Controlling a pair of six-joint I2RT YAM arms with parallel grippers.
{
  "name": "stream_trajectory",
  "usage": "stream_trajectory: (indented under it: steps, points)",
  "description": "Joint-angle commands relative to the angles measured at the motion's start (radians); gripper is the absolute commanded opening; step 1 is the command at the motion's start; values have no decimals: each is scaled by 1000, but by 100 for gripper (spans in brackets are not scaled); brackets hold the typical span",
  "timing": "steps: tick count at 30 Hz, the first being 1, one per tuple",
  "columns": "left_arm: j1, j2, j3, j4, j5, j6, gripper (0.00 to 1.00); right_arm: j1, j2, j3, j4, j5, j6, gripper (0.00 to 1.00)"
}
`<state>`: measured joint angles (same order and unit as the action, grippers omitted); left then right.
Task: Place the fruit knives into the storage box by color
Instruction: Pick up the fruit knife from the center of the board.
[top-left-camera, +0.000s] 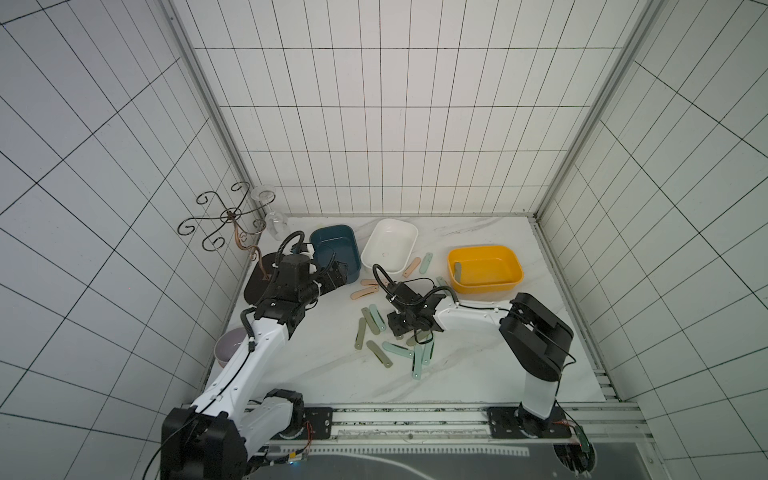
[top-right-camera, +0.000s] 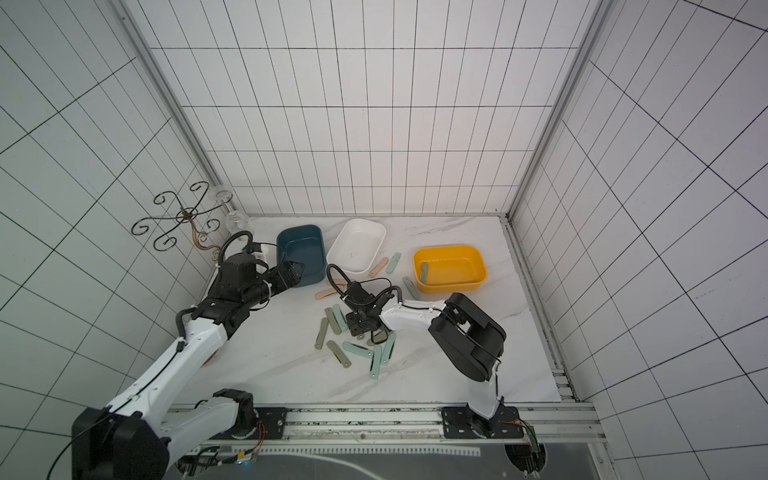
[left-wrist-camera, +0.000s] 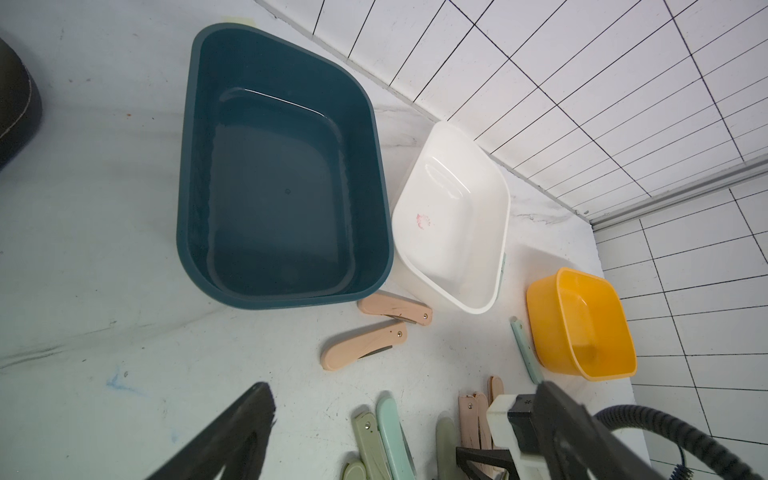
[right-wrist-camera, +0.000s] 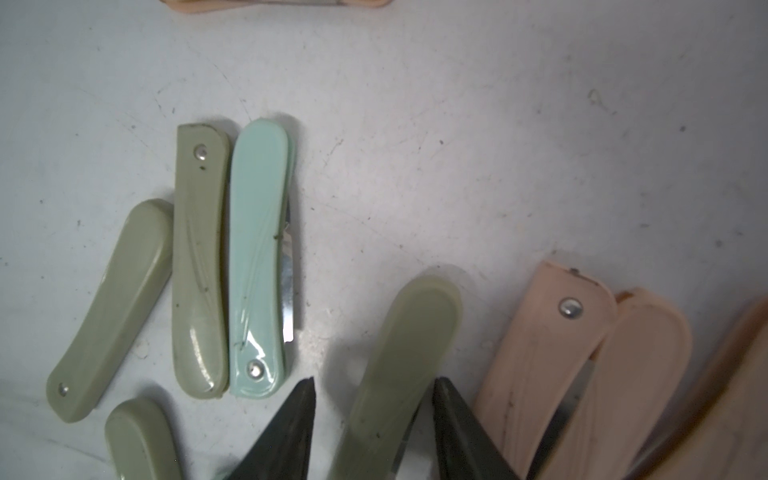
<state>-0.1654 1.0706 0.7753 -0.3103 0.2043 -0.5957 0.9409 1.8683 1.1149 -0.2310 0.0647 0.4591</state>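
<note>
The jaws of the right gripper (right-wrist-camera: 374, 380) are set apart, astride an olive-grey knife (right-wrist-camera: 407, 332) lying on the surface (right-wrist-camera: 498, 145). The jaws of the left gripper (top-left-camera: 337, 277) are held apart near the blue box (top-left-camera: 336, 245). Other knives (top-left-camera: 376, 318) are scattered alongside.

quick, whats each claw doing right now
left claw: open, empty, by the blue box
right claw: open, straddling an olive-grey knife, not clamped
</note>
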Motion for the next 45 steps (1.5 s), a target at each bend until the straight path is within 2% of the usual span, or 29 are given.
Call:
stream_trajectory:
  steps: [1, 25, 33, 45]
  points:
    - [3, -15, -7, 22, 6, -14, 97, 2, 23, 19, -31, -13, -2, 48]
    - [4, -12, -14, 28, 17, -29, 97, 12, 111, 118, -92, 57, -43, 45]
    - [3, -8, -18, 37, 21, -32, 97, 32, 115, 120, -137, 135, -52, 47]
    - [2, -8, -16, 37, 26, -36, 97, 48, 134, 145, -149, 151, -69, 31]
